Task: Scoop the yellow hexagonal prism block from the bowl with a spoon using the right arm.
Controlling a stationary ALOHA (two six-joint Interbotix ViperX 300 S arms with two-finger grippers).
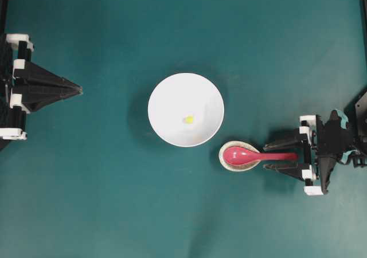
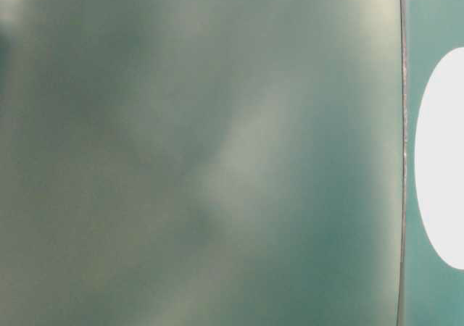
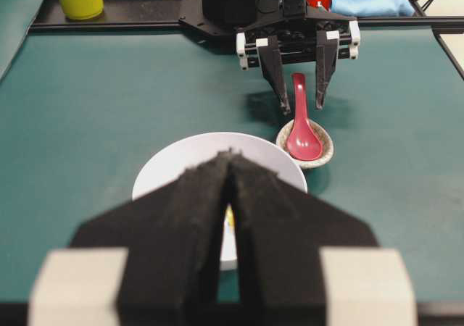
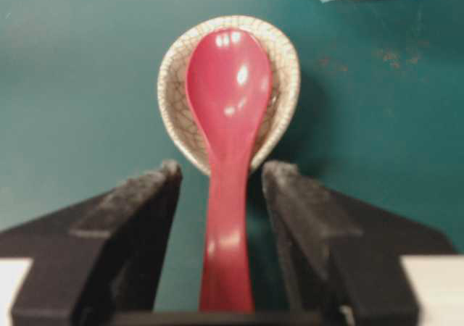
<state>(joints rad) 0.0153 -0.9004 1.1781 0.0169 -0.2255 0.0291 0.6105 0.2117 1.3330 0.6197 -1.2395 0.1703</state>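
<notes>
At the table's left edge, the black left gripper (image 1: 77,89) rests with its jaws pressed together, holding nothing. Mid-table sits the large round white bowl (image 1: 172,97), the tiny yellow hexagonal block (image 1: 188,119) lying inside it. Just beside the bowl, toward the right edge, a glossy pink-red spoon (image 1: 252,155) lies in a small speckled beige dish (image 1: 225,160). The black right gripper (image 1: 282,155) straddles the spoon's handle, jaws wide apart, not touching it.

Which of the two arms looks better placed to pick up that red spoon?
The right. Its open right gripper already has a finger on each side of the spoon handle, which rests in the small speckled dish. The left gripper is shut and sits far across the table, beyond the bowl.
</notes>
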